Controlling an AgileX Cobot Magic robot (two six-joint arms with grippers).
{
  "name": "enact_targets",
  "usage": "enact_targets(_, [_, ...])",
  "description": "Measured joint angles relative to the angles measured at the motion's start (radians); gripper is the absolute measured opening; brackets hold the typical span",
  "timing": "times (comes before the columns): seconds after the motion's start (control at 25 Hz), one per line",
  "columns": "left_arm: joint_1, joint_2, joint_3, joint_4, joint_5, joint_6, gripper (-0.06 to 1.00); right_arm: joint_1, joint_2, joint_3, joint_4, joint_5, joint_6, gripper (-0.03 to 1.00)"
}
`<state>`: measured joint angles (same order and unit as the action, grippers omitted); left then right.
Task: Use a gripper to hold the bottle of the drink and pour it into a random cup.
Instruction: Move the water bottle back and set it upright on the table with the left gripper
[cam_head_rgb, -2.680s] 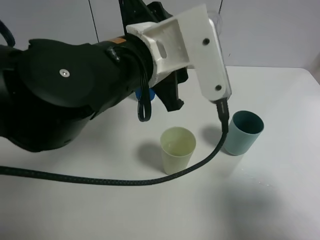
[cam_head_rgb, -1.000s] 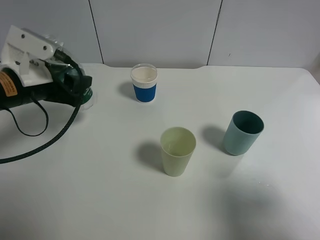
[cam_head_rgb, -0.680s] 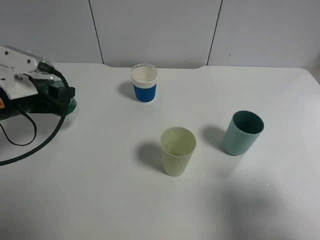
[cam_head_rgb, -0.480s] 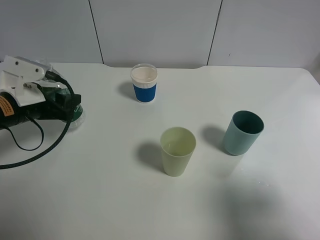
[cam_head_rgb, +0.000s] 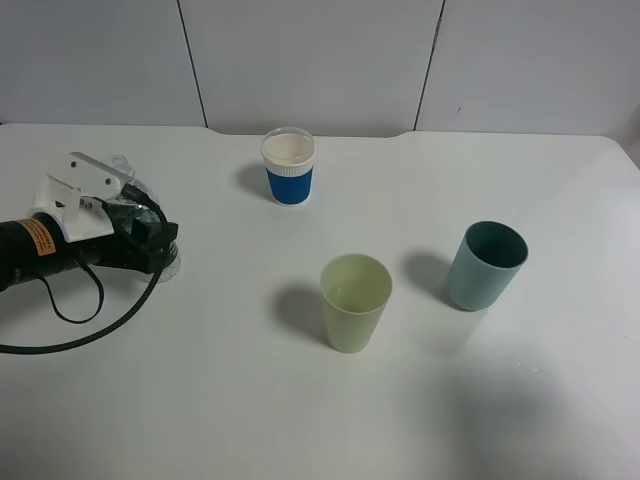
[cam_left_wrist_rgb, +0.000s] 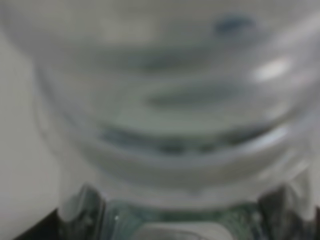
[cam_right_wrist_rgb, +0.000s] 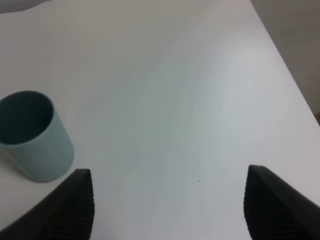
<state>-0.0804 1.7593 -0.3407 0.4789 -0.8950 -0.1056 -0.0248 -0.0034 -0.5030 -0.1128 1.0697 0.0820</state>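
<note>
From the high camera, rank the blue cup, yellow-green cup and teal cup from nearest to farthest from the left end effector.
Measured from the left end effector, at the table's left:
1. Blue cup, at the back, middle.
2. Yellow-green cup, centre, toward the front.
3. Teal cup, on the right.

the left gripper (cam_head_rgb: 150, 243), clamped on the bottle (cam_head_rgb: 140, 232), now sits lower and nearer the table's front than a moment ago.
</note>
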Motion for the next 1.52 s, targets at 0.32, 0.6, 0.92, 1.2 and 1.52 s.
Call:
enact_targets(0.32, [0.000,0.003,0.000,0.033,-0.008,0.074,0.55,0.000,0.000,0.000,0.000,0.000,0.000,0.63])
enact_targets(0.6, [0.000,0.003,0.000,0.036,-0.011,0.084,0.55,0.000,0.000,0.000,0.000,0.000,0.000,0.63])
enact_targets(0.92, [0.000,0.003,0.001,0.036,-0.035,0.026,0.60,0.000,0.000,0.000,0.000,0.000,0.000,0.63])
enact_targets(1.2, [0.000,0.003,0.004,0.029,-0.066,-0.108,0.98,0.000,0.000,0.000,0.000,0.000,0.000,0.63])
enact_targets(1.52, [0.000,-0.024,0.015,0.031,-0.066,-0.120,0.99,0.000,0.000,0.000,0.000,0.000,0.000,0.63])
